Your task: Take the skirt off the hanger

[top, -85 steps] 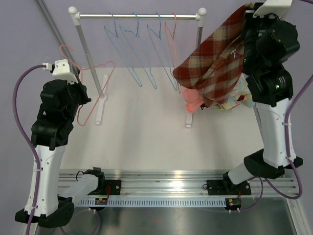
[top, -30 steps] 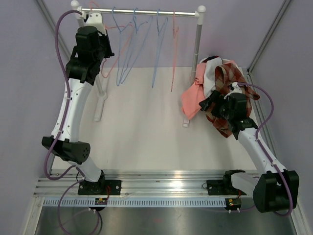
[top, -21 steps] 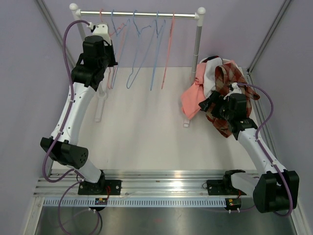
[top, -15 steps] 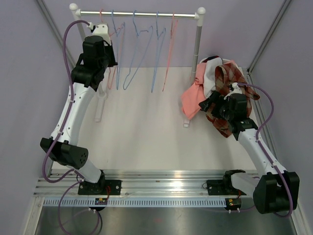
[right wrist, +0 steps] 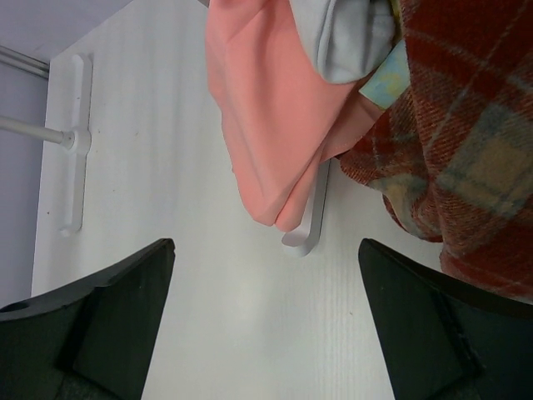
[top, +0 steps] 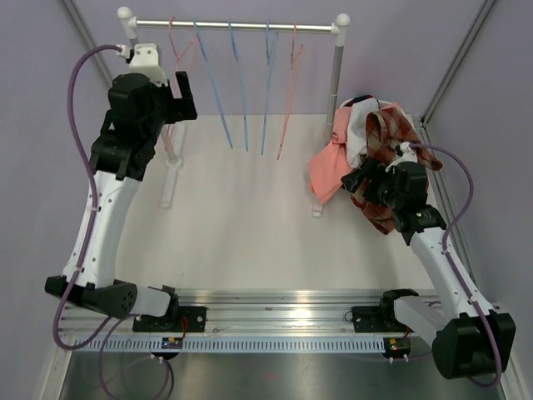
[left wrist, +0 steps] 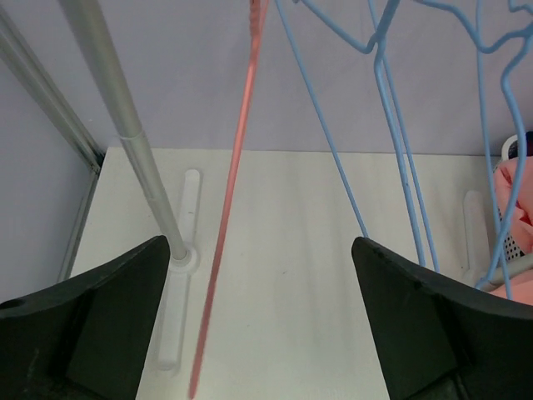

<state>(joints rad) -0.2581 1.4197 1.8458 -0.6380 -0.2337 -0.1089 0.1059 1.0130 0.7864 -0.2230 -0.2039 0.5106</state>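
The red and beige plaid skirt [top: 390,132] lies crumpled on a pile of clothes at the right of the table, off any hanger; in the right wrist view the skirt [right wrist: 454,142] fills the right side. A pink hanger [top: 173,52] hangs bare at the left end of the rail [top: 241,27]. My left gripper [top: 179,98] stands open just in front of it. In the left wrist view the pink hanger's wire [left wrist: 229,208] runs down beyond my open left gripper [left wrist: 262,321], untouched. My right gripper [top: 360,179] is open beside the pile, and the right gripper [right wrist: 266,321] holds nothing.
Several blue hangers [top: 237,83] and a second pink one [top: 290,79] hang on the rail. Rack posts [top: 336,67] stand on white feet [right wrist: 312,217]. A pink garment [right wrist: 266,125] drapes off the pile beside the skirt. Purple walls close in on both sides.
My left gripper has moved in toward the rail, opened and let go of the pink hanger, which now hangs on the rail. The hangers have swung. The right arm has come down to the pile.
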